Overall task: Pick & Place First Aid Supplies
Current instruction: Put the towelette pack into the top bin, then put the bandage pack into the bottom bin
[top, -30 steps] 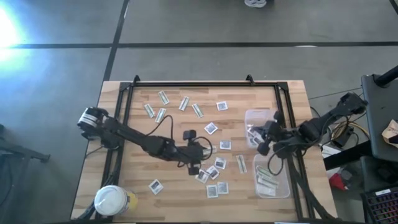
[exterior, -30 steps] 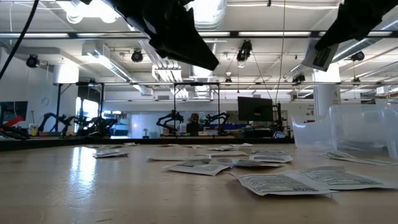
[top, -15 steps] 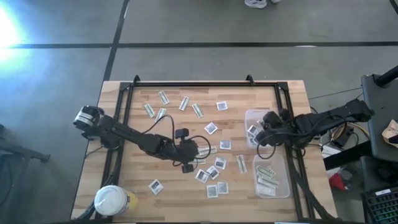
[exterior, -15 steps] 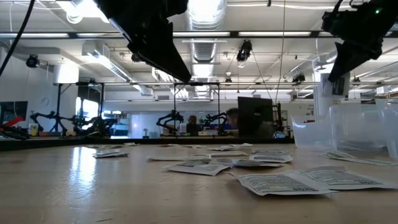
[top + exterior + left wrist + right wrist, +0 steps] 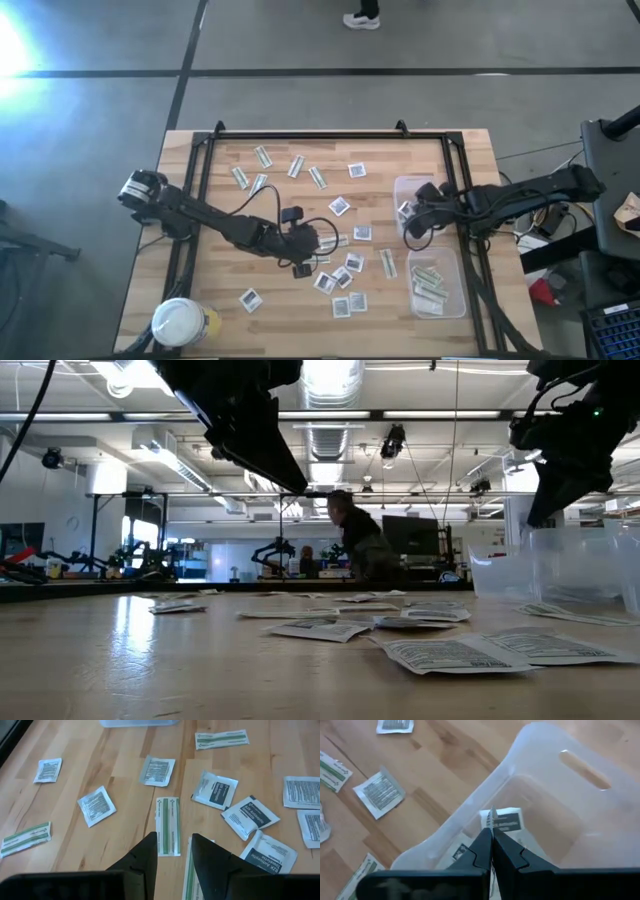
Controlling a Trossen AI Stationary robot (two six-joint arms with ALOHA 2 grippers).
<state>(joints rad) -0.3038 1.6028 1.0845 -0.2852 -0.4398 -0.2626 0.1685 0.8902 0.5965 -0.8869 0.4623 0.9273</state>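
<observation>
Since the last frame my right gripper (image 5: 411, 232) has edged a little toward the table centre, over the near wall of the upper clear tub (image 5: 428, 186), while the left arm has stayed put. From the right wrist camera I see its fingers (image 5: 485, 851) pressed together with a white square packet (image 5: 501, 820) showing just past their tips, edge-on at the pinch; it looks clamped on that packet, above the tub's interior, where another packet (image 5: 458, 851) lies on the floor.

My left gripper (image 5: 305, 262) hangs above the middle of the table, at about 6 o'clock from table centre. Its fingers (image 5: 145, 862) stand apart, and between them on the wood lies a narrow green-and-white strip (image 5: 168, 825), untouched. A second strip (image 5: 189, 870) lies just beside it toward 4 o'clock, partly under the other finger.

First aid supplies (image 5: 339, 206) are scattered over the table: a loose row of strips and squares toward 11 and 12 o'clock, a cluster of squares (image 5: 345, 285) around 5 o'clock, and a lone square (image 5: 250, 299) at 7 o'clock. The lower clear tub (image 5: 455, 300) at 4 o'clock holds several strips (image 5: 430, 284). A white-lidded jar (image 5: 180, 322) sits at the 7 o'clock corner. In the low camera a person (image 5: 355, 545) shows in the room beyond the table.
</observation>
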